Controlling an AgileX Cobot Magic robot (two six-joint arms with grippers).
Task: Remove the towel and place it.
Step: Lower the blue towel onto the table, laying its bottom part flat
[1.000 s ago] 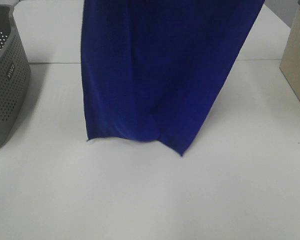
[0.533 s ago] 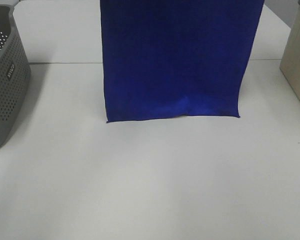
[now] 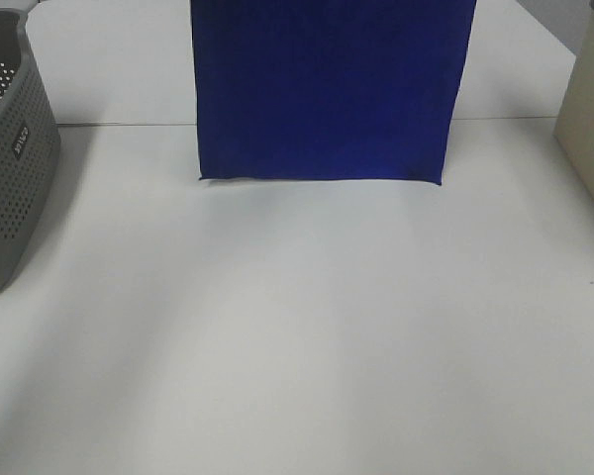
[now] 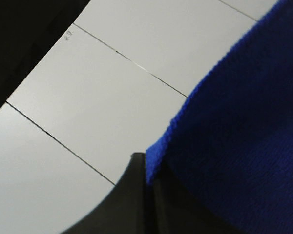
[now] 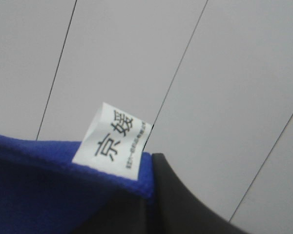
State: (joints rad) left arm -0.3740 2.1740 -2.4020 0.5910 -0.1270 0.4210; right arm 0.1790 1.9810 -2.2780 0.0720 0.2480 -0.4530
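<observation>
The royal-blue towel (image 3: 322, 89) hangs flat and spread like a sheet above the far middle of the white table (image 3: 297, 336), its straight lower edge clear of the surface. Both grippers are above the high view's top edge. In the left wrist view my left gripper (image 4: 147, 165) is shut on one upper corner of the towel (image 4: 244, 126). In the right wrist view my right gripper (image 5: 149, 195) is shut on the other corner of the towel (image 5: 49, 190), where a small white tag (image 5: 112, 141) with printed characters sticks out.
A grey perforated plastic basket (image 3: 10, 148) stands at the table's left edge. A beige box (image 3: 589, 119) sits at the right edge. A seam (image 3: 119, 124) runs across the table behind the towel's lower edge.
The towel has risen and been pulled taut. Its lower edge, bunched and drooping a second ago, now hangs straight and higher above the table.
</observation>
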